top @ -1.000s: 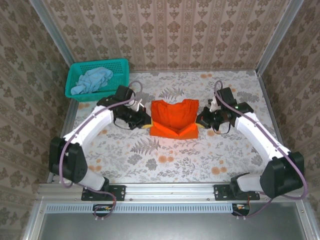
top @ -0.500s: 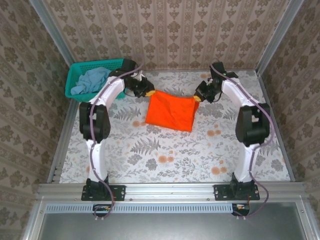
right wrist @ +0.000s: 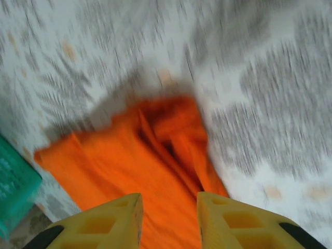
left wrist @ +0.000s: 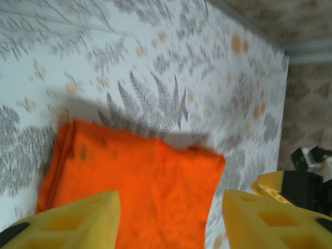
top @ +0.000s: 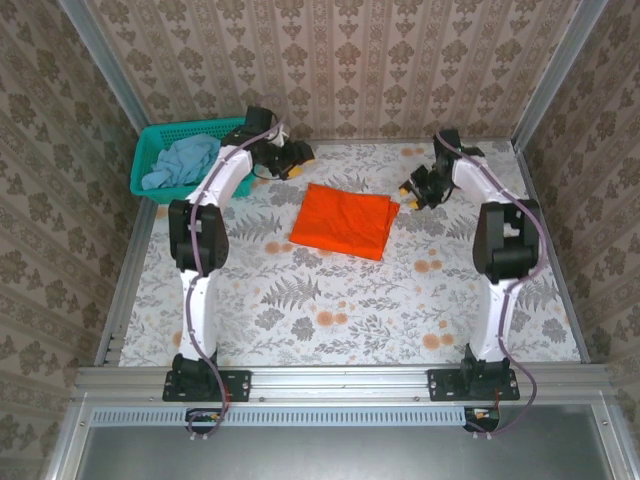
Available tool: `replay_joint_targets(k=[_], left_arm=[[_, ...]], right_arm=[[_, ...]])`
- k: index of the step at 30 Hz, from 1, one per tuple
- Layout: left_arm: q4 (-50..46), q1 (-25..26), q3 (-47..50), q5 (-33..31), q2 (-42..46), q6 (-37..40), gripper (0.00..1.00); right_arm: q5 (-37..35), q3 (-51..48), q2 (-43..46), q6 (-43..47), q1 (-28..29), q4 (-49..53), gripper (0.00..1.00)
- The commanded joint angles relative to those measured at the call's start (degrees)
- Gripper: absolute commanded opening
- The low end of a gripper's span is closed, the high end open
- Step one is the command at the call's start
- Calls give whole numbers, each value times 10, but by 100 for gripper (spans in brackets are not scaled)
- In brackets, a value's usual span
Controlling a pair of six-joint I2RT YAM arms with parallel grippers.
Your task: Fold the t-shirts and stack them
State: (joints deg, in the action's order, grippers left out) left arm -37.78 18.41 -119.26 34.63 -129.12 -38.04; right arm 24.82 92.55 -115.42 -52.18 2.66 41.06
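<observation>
The orange t-shirt [top: 343, 222] lies folded flat as a rough rectangle in the middle of the table. My left gripper [top: 298, 160] hovers off its far left corner, open, nothing between the yellow fingers [left wrist: 78, 223]. The left wrist view looks down on the orange t-shirt [left wrist: 140, 187] from above. My right gripper [top: 410, 190] sits just off the shirt's far right corner, also open and empty. Blurred orange cloth [right wrist: 145, 161] lies below its fingers [right wrist: 233, 218]. The pale blue t-shirt [top: 180, 160] is bunched up inside the basket.
The teal mesh basket [top: 238, 128] stands at the far left corner, close behind my left arm, and its corner [right wrist: 13, 187] appears in the right wrist view. Wallpapered walls and metal rails [top: 125, 250] enclose the table. The right gripper [left wrist: 295, 187] is seen beyond the shirt.
Both grippers carried the shirt's near edge to the far side, folding it over, then let go and opened. They have drawn back off the far corners, and the shirt now lies flat.
</observation>
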Motion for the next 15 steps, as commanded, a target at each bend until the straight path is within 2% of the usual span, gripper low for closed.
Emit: replay_joint_targets(k=[1,3,7,12,15], left_arm=[[-25,39,80,14,62,88,46],[-27,53,129,38,74,115,42],[-19,68,212,36,76,144,38],[-12,74,279,35,60,182,35],[-8,82,324,36,58,198,34]], right_arm=[[33,-121,103,-28,52,-143,32],[44,-170,119,-39,77,-168,28],[48,-239,109,-67,116,-229,21],[41,-290,58,-56,116,-244,17],[29,-319,48,-24,115,-220,14]])
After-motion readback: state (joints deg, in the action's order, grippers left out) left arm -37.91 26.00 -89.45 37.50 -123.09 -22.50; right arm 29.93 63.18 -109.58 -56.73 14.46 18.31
